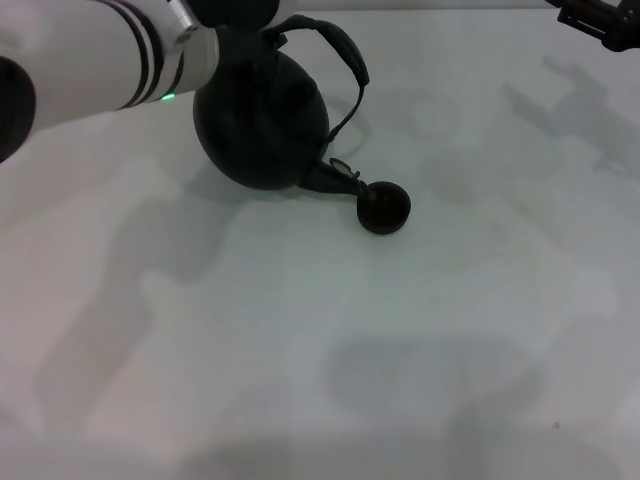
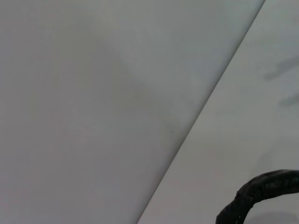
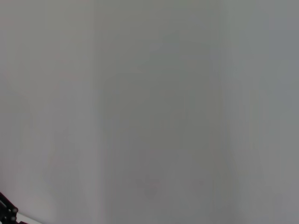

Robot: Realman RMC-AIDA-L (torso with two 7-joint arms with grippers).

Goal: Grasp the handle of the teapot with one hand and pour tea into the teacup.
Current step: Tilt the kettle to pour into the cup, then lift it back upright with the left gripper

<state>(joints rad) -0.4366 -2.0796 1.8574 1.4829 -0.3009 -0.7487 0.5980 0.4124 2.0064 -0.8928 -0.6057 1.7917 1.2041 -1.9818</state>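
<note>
The matte-black teapot (image 1: pixel 262 125) is at the back left of the white table in the head view, tipped so its short spout (image 1: pixel 335 178) points down at the small dark teacup (image 1: pixel 384 208) just beside it. The arched handle (image 1: pixel 345 55) swings out to the right of the pot's body. My left gripper (image 1: pixel 255 25) comes in from the top left and is shut on the handle's upper end, holding the pot tilted. A piece of the wrapped handle shows in the left wrist view (image 2: pixel 261 191). My right gripper (image 1: pixel 600 22) is parked at the top right corner.
The white table (image 1: pixel 320 350) stretches in front of the cup, with only soft shadows on it. My left forearm (image 1: pixel 110 65) crosses the top left corner. The table's back edge (image 2: pixel 201 116) shows in the left wrist view.
</note>
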